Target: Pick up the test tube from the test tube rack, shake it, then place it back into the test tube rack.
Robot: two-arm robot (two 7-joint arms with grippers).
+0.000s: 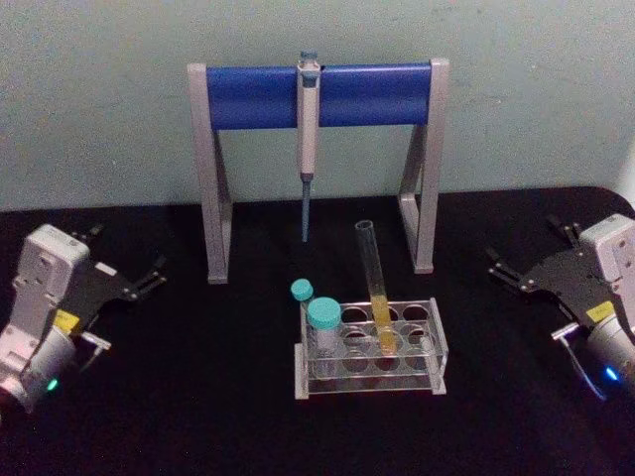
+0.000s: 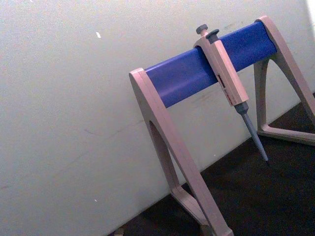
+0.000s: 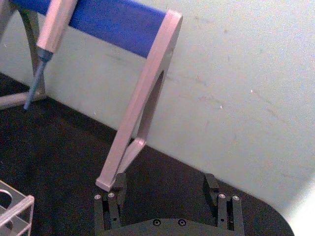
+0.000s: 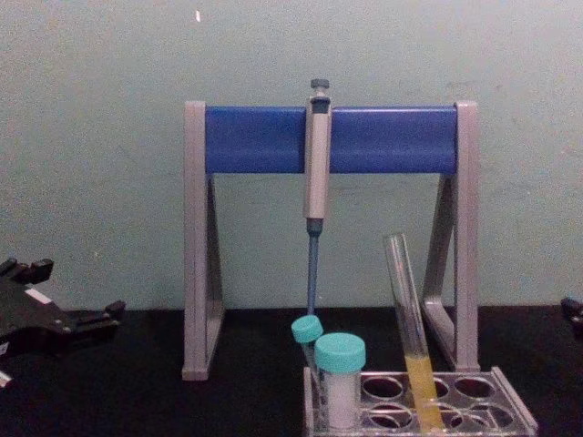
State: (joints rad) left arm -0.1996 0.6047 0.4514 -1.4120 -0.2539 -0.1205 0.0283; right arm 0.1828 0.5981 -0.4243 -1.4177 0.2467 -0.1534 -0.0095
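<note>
One long glass test tube [image 1: 373,278] stands in the clear test tube rack [image 1: 439,352], in a hole near the middle. It leans so that its uncapped mouth tips toward the robot's left. Yellow-orange liquid fills its lower part. In the chest view the test tube [image 4: 408,319] rises well above the low rack [image 4: 515,411].

At the rack's left end sits a short, wide white vial [image 1: 323,322] with a teal cap. Just beside the vial, at the rack's far left corner, is a thin teal-capped tube [image 1: 302,292]. The chest view shows the vial [image 4: 340,387] in front and the thin tube [image 4: 306,330] slanting up behind it.

The rack rests on a black table [image 1: 198,397]. Behind it is a grey stand [image 1: 268,96] with a blue crossbar, close to the pale wall. A pipette [image 1: 309,119] hangs from the middle of the bar, tip down.

The left gripper [image 1: 127,253] is low over the table at the robot's left, well apart from the rack. Its fingers are spread and it grasps nothing. The right gripper [image 1: 529,248] mirrors it at the robot's right, also well away from the rack. In its own wrist view, the right gripper [image 3: 165,187] has its two fingers [image 3: 118,186] wide apart with nothing between them, pointing toward one leg of the stand [image 3: 142,103].
</note>
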